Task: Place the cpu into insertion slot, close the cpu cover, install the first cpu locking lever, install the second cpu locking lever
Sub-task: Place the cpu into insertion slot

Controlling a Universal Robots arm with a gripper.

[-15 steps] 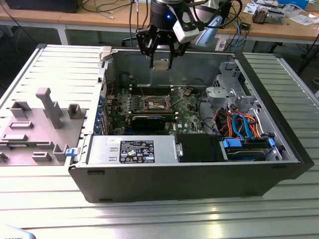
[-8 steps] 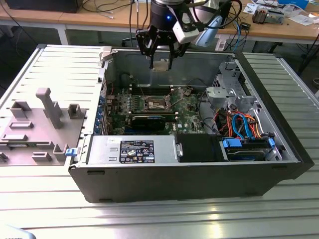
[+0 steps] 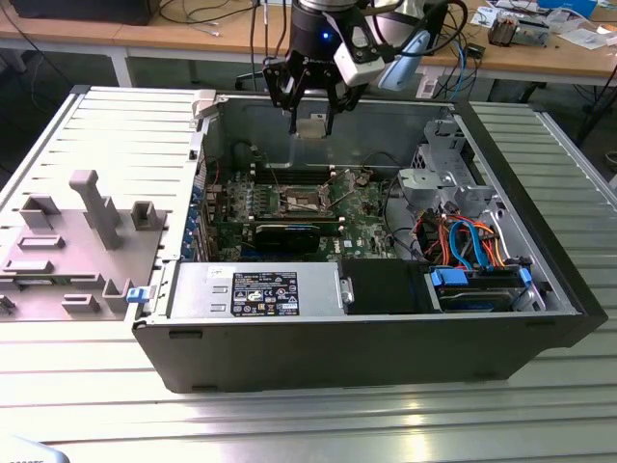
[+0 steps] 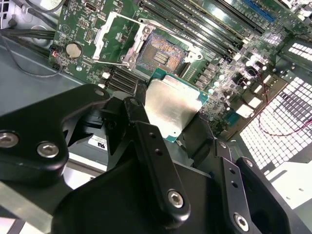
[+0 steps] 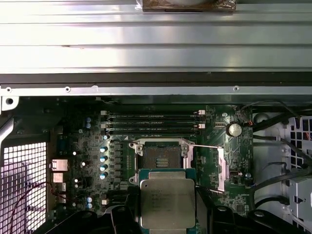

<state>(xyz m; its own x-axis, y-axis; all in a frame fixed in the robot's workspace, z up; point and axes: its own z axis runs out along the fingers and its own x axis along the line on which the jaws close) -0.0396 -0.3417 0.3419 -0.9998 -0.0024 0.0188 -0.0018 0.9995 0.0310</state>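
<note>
Gripper (image 3: pixel 310 123) is clamped on two opposite edges of the cpu (image 5: pixel 167 200), holding it high over the open computer case (image 3: pixel 386 347), well above the motherboard (image 3: pixel 362 217). The square chip shows its silvery top to both wrist views, its edges roughly parallel to the rim of the insertion slot (image 5: pixel 158 157). That slot lies bare, with the cpu cover (image 4: pixel 114 36) swung open beside it.

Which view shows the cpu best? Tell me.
The first wrist view: the cpu faces the camera squarely, top whole. The exterior view shows it as a small pale square in the gripper; the second wrist view shows it slanted, partly behind the gripper.
</note>
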